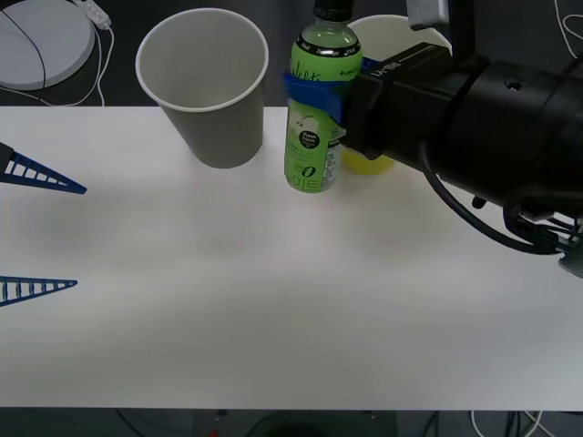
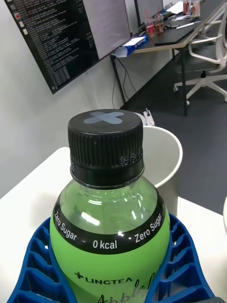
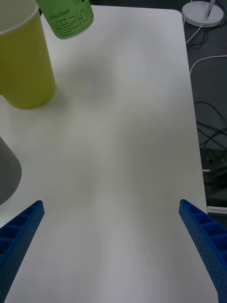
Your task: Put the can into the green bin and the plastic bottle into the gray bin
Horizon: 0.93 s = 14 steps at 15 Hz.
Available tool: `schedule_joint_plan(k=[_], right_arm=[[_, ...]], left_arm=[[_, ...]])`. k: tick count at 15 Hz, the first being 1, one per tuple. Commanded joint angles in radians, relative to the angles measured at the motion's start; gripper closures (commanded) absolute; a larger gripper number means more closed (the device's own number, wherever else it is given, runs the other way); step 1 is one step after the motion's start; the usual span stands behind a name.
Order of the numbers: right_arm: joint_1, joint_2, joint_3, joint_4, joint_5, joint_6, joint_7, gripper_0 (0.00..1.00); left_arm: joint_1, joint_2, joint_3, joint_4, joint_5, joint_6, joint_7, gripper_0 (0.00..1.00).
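My right gripper [image 1: 316,91] is shut on the plastic bottle [image 1: 312,137], its blue fingers [image 2: 33,265] clasping the bottle [image 2: 109,227] just below the shoulder. The upright bottle, green drink and black cap, hangs high above the table between the two bins. The gray bin [image 1: 205,82] stands to its left, the green bin [image 1: 369,164] right behind it, partly hidden by my arm. The left wrist view has the green bin [image 3: 23,66], the bottle's base [image 3: 66,19] and the gray bin's edge [image 3: 7,175]. My left gripper [image 1: 78,237] [image 3: 111,204] is open at the table's left side. The can is out of view.
A white round device [image 1: 36,41] with a cable lies beyond the table's [image 1: 273,300] back left corner. The gray bin's white inside [image 2: 163,151] is just behind the bottle cap. Cables hang off the table's edge [image 3: 208,142].
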Motion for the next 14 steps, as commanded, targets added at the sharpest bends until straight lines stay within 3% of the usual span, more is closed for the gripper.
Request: schedule_joint_plan(k=[1, 7, 14], right_arm=[[-0.078, 0.043, 0.015, 0.079, -0.06, 0.0, 0.056, 1.0], [-0.256, 0.127, 0.105, 0.25, -0.063, 0.003, 0.066, 1.0], [-0.408, 0.187, 0.113, 0.32, -0.161, 0.201, 0.108, 1.0]], left_arm=[[0.0, 0.0, 0.0, 0.0, 0.0, 0.0, 0.0, 0.0], [0.0, 0.0, 0.0, 0.0, 0.0, 0.0, 0.0, 0.0], [0.0, 0.0, 0.0, 0.0, 0.0, 0.0, 0.0, 0.0]])
